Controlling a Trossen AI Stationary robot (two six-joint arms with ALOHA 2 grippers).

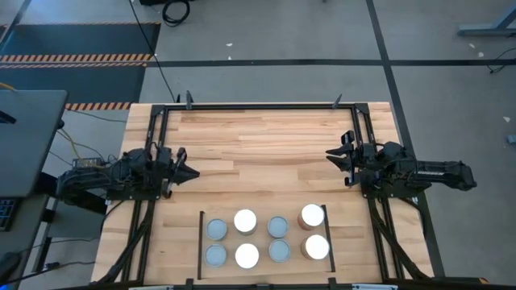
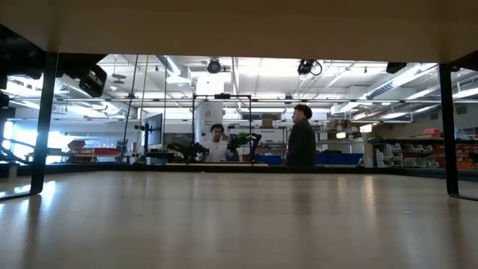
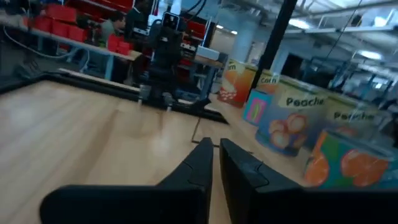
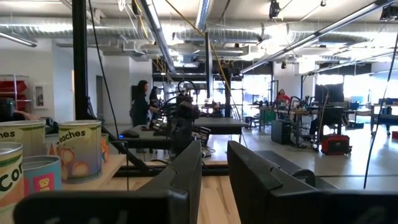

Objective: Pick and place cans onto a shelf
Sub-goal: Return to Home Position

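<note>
Eight cans stand upright in two rows on the shelf, a light-wood panel between thin black rails at the table's near middle. Grey-topped cans alternate with white-topped cans. Their labelled sides show in the left wrist view and in the right wrist view. My left gripper hovers at the table's left side, shut and empty. My right gripper hovers at the right side, empty, with a narrow gap between its fingers. Part of my left gripper shows in the low view.
A black frame runs along the table's far edge and down both sides. The bare wooden tabletop lies between the two grippers. People stand in the room beyond the table.
</note>
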